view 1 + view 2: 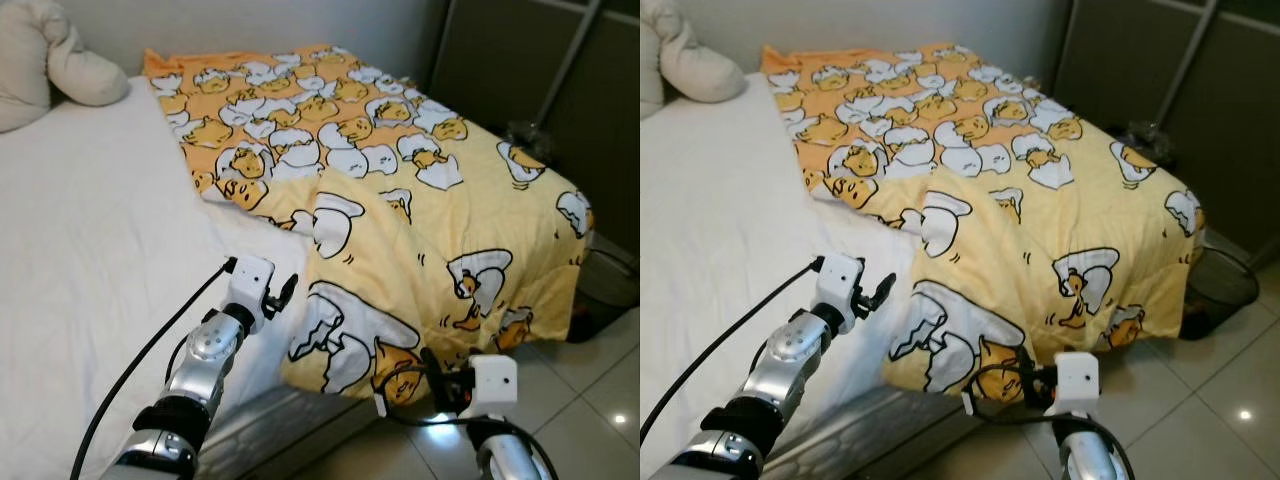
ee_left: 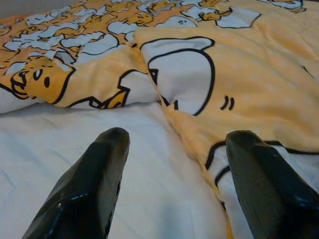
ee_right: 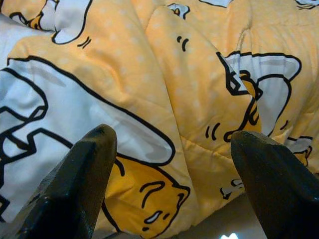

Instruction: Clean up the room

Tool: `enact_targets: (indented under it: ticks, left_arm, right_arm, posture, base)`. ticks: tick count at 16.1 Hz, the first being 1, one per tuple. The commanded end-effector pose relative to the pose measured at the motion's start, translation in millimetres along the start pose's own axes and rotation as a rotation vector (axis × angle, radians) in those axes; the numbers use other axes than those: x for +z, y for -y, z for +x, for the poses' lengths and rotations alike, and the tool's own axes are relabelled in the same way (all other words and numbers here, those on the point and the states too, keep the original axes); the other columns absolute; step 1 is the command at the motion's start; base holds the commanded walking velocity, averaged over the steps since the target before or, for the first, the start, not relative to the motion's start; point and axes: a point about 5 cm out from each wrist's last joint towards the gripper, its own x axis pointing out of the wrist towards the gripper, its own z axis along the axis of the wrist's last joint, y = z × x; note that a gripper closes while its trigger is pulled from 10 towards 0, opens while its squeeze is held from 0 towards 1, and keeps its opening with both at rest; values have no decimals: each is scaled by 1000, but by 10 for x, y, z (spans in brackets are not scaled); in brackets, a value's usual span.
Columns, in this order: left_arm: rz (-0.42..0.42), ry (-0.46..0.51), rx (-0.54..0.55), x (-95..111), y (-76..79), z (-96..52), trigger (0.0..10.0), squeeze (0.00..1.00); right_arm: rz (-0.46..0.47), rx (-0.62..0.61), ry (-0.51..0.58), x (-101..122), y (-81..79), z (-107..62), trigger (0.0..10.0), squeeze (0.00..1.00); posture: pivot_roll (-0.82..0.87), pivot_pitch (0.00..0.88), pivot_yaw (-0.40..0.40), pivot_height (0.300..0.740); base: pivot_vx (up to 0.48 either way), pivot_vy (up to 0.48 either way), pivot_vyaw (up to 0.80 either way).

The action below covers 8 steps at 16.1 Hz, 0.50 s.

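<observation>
Left claw [image 1: 285,293] over the white sheet [image 1: 90,230], fingers spread, nothing held. Quilt [image 1: 420,200] edge lies just ahead and to that claw's right, running away toward the pillow [image 1: 45,65].

Right claw [image 3: 169,164] low at the bed's foot, fingers spread, quilt's hanging corner just ahead. We judge the right nearer the corner, the left nearer the folded edge.
</observation>
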Motion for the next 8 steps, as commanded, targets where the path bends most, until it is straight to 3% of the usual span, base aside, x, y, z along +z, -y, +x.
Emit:
enact_targets:
  ticks: [1,5,8]
  left_arm:
    - [24,-4,-19,18,38,36,10000,0]
    - [39,-23,-48,-22,71,24,10000,0]
    - [66,-186,-129,-221,136,28,10000,0]
  right_arm:
    - [-2,-17,6,1,71,-5,10000,0]
    - [4,-44,-18,-68,146,-81,10000,0]
    - [-15,-50,-123,-302,268,-353,10000,0]
  posture:
    - [-67,0,39,740]
    - [-71,0,42,740]
    - [-102,0,35,740]
  base:
    - [0,0,0]
    - [0,0,0]
    - [0,0,0]
